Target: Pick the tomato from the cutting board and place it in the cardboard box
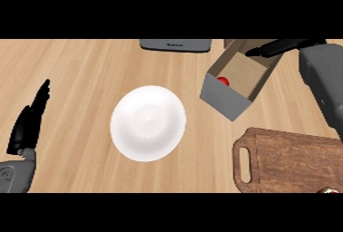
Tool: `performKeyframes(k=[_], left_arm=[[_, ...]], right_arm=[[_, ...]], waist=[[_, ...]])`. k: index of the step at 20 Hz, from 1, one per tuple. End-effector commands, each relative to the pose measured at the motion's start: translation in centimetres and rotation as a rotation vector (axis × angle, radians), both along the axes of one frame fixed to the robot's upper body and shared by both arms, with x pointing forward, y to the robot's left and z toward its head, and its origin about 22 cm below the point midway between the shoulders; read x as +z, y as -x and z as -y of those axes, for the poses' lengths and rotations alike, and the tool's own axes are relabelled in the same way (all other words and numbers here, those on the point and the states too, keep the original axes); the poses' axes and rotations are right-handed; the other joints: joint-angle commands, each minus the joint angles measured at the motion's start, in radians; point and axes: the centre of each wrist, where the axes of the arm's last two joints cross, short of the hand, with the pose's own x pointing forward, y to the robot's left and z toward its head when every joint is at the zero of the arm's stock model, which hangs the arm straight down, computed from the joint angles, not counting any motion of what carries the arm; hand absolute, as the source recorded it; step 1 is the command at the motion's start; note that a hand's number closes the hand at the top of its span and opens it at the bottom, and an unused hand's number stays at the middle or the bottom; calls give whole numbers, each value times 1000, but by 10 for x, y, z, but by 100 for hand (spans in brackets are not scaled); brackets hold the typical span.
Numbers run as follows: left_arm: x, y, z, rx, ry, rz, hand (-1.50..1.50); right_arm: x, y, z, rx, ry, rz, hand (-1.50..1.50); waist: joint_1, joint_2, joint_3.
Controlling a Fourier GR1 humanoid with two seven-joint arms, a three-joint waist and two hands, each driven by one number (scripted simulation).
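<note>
The red tomato (223, 81) lies inside the cardboard box (229, 100), low against its left wall, only partly showing. My right hand (281, 47) hovers over the box's far right rim with its fingers straight and nothing held. Below the box, at the lower right, lies the brown wooden cutting board (291, 158) with a slot handle on its left side; no tomato is on it. My left hand (30, 121) stays open at the left edge, fingers pointing up.
A white plate (148, 123) sits in the middle of the wooden counter. A grey appliance (176, 45) stands at the far edge, left of the box. A small object (330, 190) peeks in at the lower right corner.
</note>
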Motion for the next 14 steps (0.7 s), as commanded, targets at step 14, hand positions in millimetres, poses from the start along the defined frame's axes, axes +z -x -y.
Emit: performKeyframes(k=[14], left_arm=[[-6, 2, 5, -25, 3, 24, 0]], right_arm=[[30, 72, 175, -119, -9, -8, -150]], waist=[[22, 18, 5]])
